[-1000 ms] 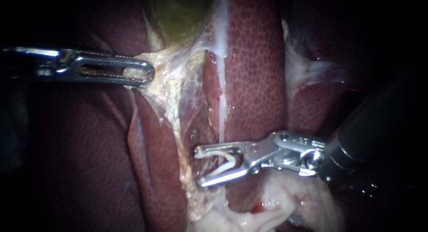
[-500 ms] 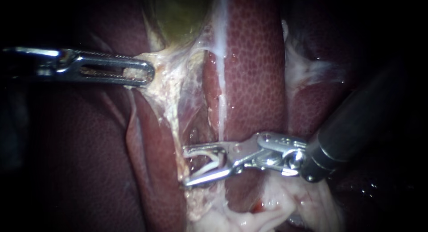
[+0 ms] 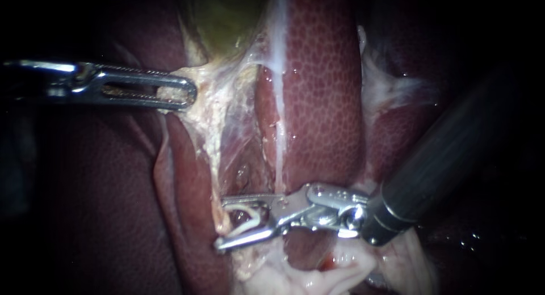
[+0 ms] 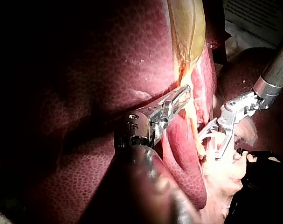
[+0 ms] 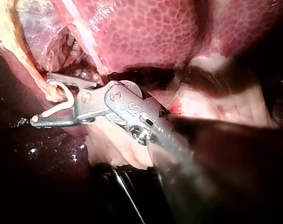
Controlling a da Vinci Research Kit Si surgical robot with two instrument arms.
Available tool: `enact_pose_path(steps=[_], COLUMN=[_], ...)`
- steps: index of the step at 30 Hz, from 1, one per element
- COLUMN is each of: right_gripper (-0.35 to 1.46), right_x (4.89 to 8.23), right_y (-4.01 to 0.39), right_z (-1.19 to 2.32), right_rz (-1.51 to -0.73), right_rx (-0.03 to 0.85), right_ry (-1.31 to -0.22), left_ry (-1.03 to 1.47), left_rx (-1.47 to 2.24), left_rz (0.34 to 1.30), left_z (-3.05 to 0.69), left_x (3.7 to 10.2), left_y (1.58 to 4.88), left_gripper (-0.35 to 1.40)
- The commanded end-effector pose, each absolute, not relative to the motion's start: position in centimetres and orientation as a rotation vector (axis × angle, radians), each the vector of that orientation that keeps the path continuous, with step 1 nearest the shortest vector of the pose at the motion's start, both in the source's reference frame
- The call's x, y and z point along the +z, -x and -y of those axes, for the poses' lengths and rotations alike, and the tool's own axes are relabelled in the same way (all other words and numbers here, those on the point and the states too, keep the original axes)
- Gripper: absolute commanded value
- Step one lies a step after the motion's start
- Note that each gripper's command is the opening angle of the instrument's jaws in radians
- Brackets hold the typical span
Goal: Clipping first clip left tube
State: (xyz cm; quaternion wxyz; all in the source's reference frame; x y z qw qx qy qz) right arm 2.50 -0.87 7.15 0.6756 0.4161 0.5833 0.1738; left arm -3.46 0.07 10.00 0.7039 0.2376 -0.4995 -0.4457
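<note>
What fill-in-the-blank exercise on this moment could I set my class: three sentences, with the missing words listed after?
1. The left instrument has its jaws shut on pale tissue just below the yellow-green ____.
2. The right instrument holds an open white ____ between its jaws.
3. The dark red, speckled organ around both is the ____.
Missing words: gallbladder; clip; liver.

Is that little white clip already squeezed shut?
No: the clip sits open, its two legs spread well apart, held between the jaws of the right instrument.
</note>
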Motion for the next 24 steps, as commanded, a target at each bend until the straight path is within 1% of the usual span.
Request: enact_pose_path(steps=[1, 10, 18, 24], right_gripper=[0.6, 0.6, 0.59, 0.59], right_x=[7.12, 7.05, 7.07, 7.09], right_y=[-2.5, -2.55, -2.6, -2.69], right_z=[0.87, 0.9, 0.87, 0.82], right_rz=[-1.313, -1.34, -1.344, -1.367], right_rx=[0.391, 0.4, 0.404, 0.423], right_ry=[-0.954, -1.035, -1.036, -1.026], left_ry=[-0.528, -0.528, -0.528, -0.528], left_rx=[-0.991, -0.991, -0.991, -0.992], left_rz=[1.111, 1.111, 1.111, 1.111], left_z=[-0.07, -0.07, -0.07, -0.07], left_x=[10.0, 10.0, 10.0, 10.0], left_y=[3.46, 3.46, 3.46, 3.47], left_gripper=[-0.35, -0.35, -0.35, -0.35])
